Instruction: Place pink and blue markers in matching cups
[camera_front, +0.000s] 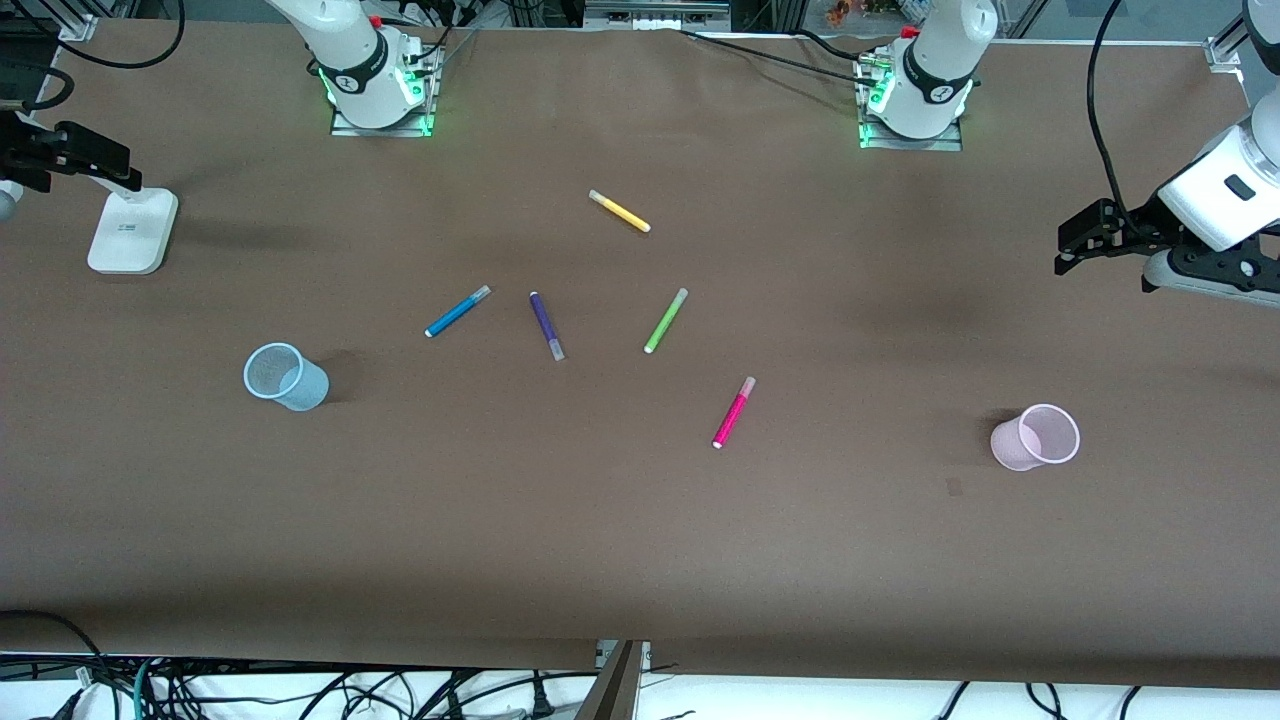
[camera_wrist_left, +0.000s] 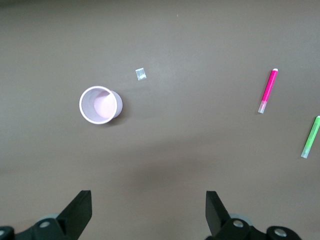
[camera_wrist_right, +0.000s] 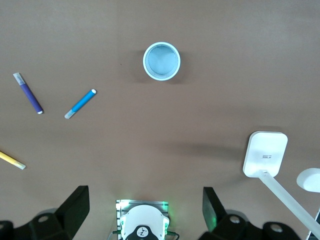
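Left jaws: my left gripper (camera_wrist_left: 148, 200) hung over the left arm's end of the desk (camera_front: 640, 550), spread wide and holding nothing.
Right jaws: my right gripper (camera_wrist_right: 145, 197) hung at the right arm's end, by the white stand (camera_front: 130, 230), also spread and empty.
Pink marker (camera_front: 733, 412): it lay flat, between the desk's middle and the pink cup (camera_front: 1010, 445), well apart from the cup.
Its long axis: steep, with the capped end farther from the front camera.
Blue marker (camera_front: 458, 311): it lay flat and slanted, farther from the front camera than the blue cup (camera_front: 305, 390) and near it.
Nearer arm: I judged left for pink and right for blue.
What the grasp called for: I reckoned turning the jaws square across each barrel.
Bystanders: the purple marker (camera_front: 546, 326) lay just beside the blue one; the green marker (camera_front: 665, 320) and the yellow marker (camera_front: 619, 211) lay apart.
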